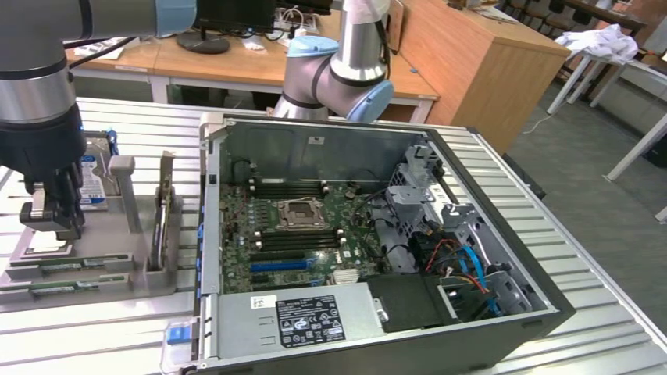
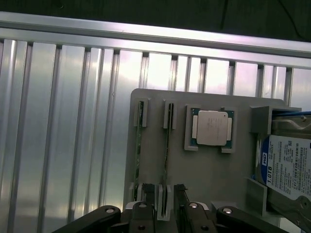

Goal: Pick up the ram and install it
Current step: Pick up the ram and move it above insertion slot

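The wrist view is showing two green sticks standing in slots of the gray holder [image 2: 214, 179]: the ram [image 2: 167, 145] and another stick [image 2: 138, 150]. One silver chip [image 2: 212, 128] is sitting beside the ram, and one hard drive [image 2: 286, 170] is lying at the holder's edge. The gripper [image 2: 164, 194] is hanging open, with one finger on each side of the ram. The exterior view is showing one open computer case [image 1: 542, 308] sitting on the tabletop [image 1: 583, 258] beside the holder.
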